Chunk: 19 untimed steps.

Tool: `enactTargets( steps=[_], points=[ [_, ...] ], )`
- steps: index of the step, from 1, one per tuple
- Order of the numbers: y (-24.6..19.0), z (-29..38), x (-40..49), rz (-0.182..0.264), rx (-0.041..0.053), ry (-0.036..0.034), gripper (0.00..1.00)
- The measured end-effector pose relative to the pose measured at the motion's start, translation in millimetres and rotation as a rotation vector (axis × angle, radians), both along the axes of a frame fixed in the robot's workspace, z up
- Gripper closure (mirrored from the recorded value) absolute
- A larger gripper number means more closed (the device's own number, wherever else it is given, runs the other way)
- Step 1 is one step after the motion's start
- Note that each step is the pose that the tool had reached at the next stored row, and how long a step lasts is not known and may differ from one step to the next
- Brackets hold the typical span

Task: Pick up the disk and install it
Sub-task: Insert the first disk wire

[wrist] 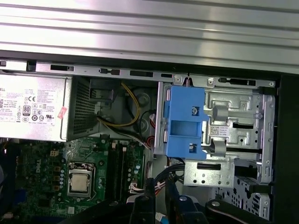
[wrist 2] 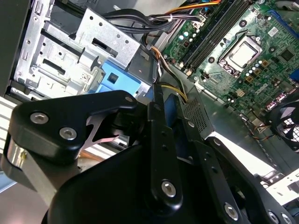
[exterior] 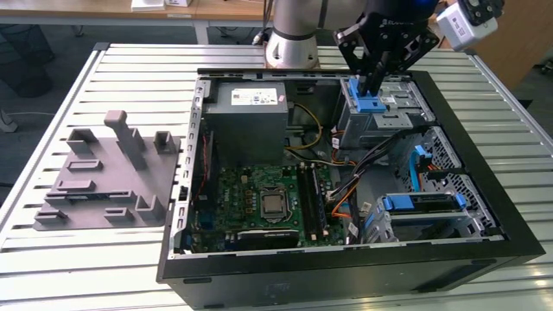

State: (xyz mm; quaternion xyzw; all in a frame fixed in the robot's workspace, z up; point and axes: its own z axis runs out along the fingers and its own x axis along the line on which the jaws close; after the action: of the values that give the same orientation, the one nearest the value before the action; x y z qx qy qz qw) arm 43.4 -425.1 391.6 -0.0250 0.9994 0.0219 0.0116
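1. The gripper [exterior: 377,85] hangs at the exterior view's upper right, over the open computer case [exterior: 346,275]. It is above the metal drive cage [exterior: 402,116] and its blue latch [wrist: 184,121]. In the exterior view the fingertips are down at the latch, so the gripper is not judged clear of the metal
2. Its fingers [wrist 2: 157,126] are drawn narrow, close to meeting, and no disk is seen between them. A dark blue sliver shows in the gap in the second wrist view, and what it is cannot be told
3. The disk [exterior: 419,203] is judged to be the grey slab in a blue bracket lying in the bay at the exterior view's lower right, well apart from the gripper. Whether it is fully seated there cannot be told
4. A bundle of black cables [exterior: 373,159] runs between the cage and that bay, close to the motherboard [exterior: 268,201]
5. Risk 1: a straight descent from here would press on the latch or the cage, not the disk, because the gripper stands over the wrong compartment
6. Risk 2: a low crossing toward the bay could snag the cables and drag a plug loose
7. Risk 3: if the bracket sits only partly in its bay, the disk could tilt or jam against the bay walls
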Motion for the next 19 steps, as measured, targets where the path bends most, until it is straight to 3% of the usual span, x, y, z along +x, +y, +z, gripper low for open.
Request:
enactTargets(
  steps=[6,12,16,19],
  points=[
    [-2.0,-0.3,5.6,0.0,0.0001,0.0,0.76],
    [-3.6,-1.8,26.8,0.0,0.0001,0.0,0.76],
    [-4.1,-1.1,28.6,0.011,-0.0004,0.0,0.76],
    [-4.6,3.6,28.7,0.017,0.0,-0.0004,0.76]
  ],
)
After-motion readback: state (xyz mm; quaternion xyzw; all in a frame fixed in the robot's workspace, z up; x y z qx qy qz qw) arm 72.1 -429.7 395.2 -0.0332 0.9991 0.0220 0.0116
